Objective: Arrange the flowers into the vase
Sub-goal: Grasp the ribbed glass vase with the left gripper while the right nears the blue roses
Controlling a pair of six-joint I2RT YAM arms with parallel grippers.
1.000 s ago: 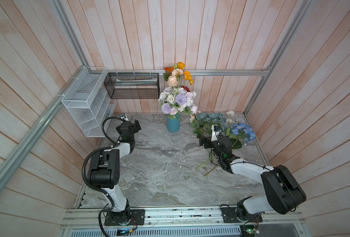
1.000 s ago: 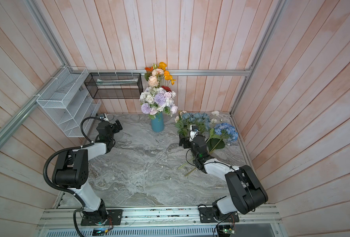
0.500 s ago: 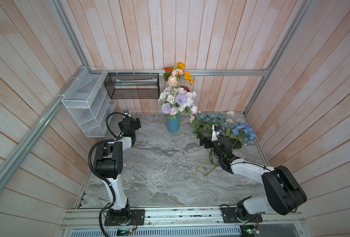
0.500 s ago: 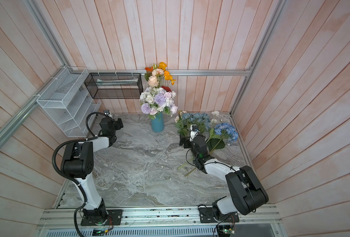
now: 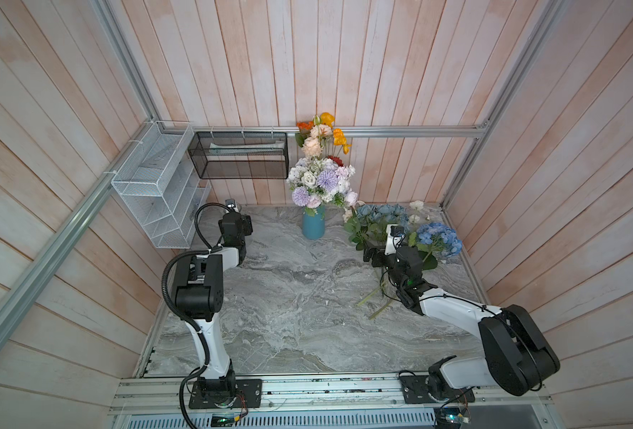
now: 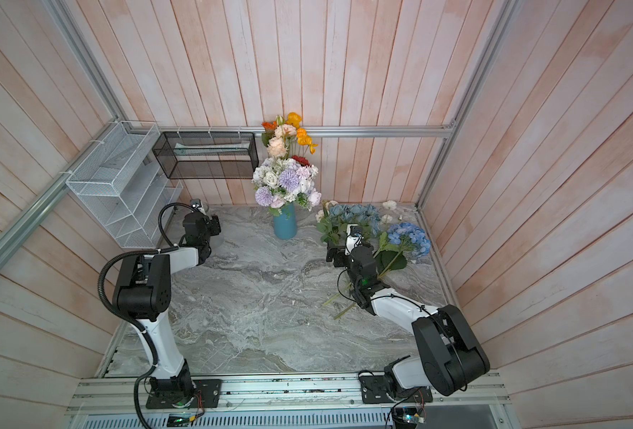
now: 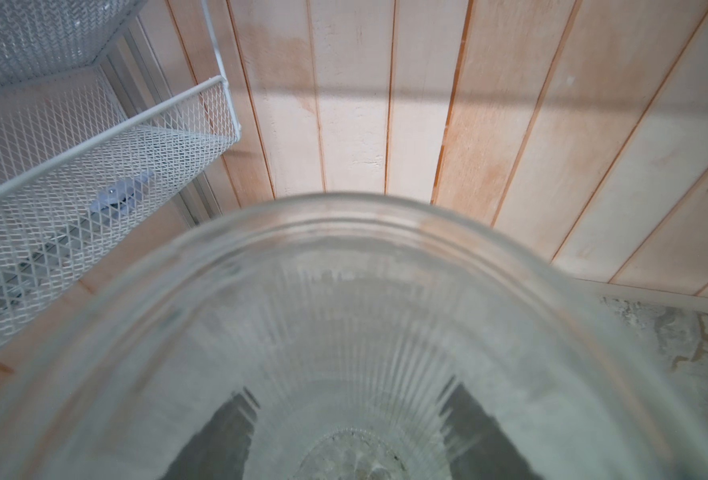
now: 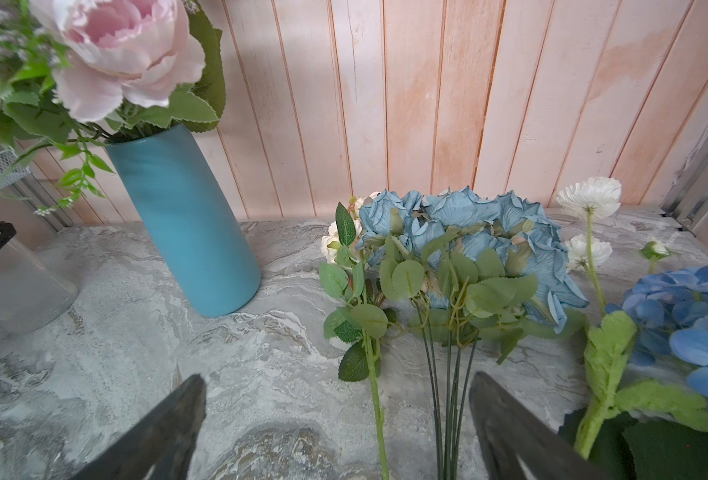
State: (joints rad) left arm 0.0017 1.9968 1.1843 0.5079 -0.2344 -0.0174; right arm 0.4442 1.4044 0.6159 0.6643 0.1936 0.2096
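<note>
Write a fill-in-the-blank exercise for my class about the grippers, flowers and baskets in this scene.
1. The left gripper is shut on the clear vase, which is made of ____.
2. The right gripper holds its jaws ____, with the thin stems lying between them.
3. The hydrangea clusters lying loose on the table are ____.
4. The wire rack is white, but the mesh basket on the back wall is ____.
Missing words: glass, open, blue, black.
</note>
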